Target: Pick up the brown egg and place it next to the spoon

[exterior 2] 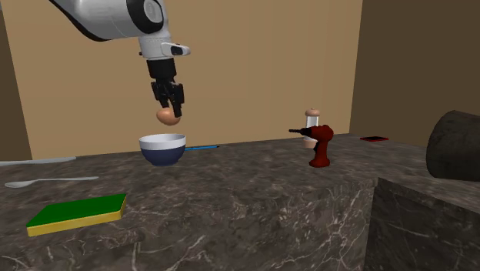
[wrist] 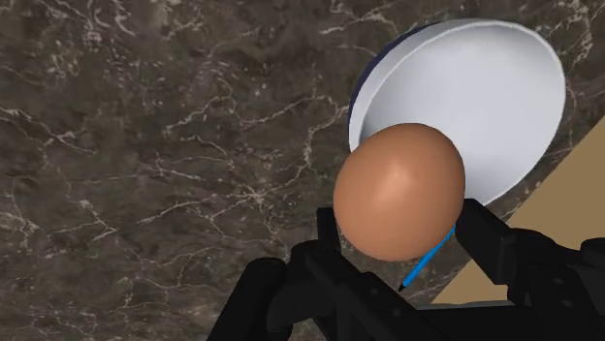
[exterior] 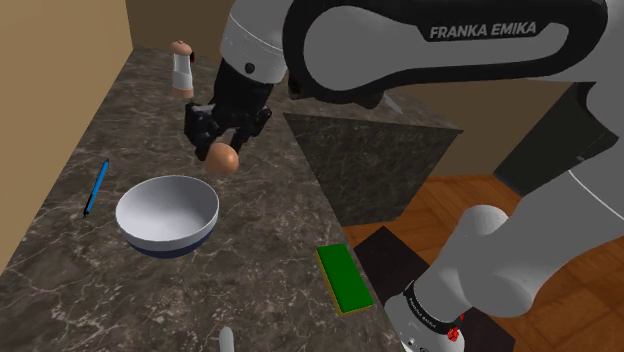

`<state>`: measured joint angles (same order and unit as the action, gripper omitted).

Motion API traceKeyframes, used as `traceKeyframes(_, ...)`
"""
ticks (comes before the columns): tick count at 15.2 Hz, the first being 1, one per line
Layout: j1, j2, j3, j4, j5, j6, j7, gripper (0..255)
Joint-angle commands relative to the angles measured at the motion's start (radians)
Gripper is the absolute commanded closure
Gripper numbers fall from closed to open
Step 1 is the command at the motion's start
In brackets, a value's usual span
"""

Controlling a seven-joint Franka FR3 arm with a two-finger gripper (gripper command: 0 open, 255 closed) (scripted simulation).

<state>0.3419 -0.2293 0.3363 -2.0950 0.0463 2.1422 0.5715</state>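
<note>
Jaws are clamped on the brown egg (exterior 2: 168,115), holding it up in the air over the white bowl (exterior 2: 162,150) with the blue outside. Spoon (exterior 2: 50,182) lies well apart on the dark marble surface (exterior 2: 231,200) — green sponge (exterior 2: 77,213) near it, red drill (exterior 2: 321,146) off the other way

White arm (exterior: 510,250), dark joints (exterior: 340,55), FRANKA EMIKA lettering (exterior: 488,30), black two-finger tool (exterior: 224,146).

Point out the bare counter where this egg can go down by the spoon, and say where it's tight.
Bare counter lies between the spoon, the bowl and the green sponge; a wider bare stretch runs from the bowl to the red drill. It is tight around the drill and the grinder behind it, and between bowl and blue pen.
</note>
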Motion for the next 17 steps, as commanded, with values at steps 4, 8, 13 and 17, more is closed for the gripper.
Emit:
traceKeyframes(4,0.044,-0.043,0.073,-0.028,0.002,-0.011,0.117,255)
traceKeyframes(8,0.076,-0.059,0.139,-0.031,0.000,-0.023,0.216,255)
traceKeyframes(13,0.112,-0.055,0.228,-0.010,-0.013,-0.041,0.346,255)
traceKeyframes(17,0.135,-0.030,0.306,0.028,-0.036,-0.060,0.458,255)
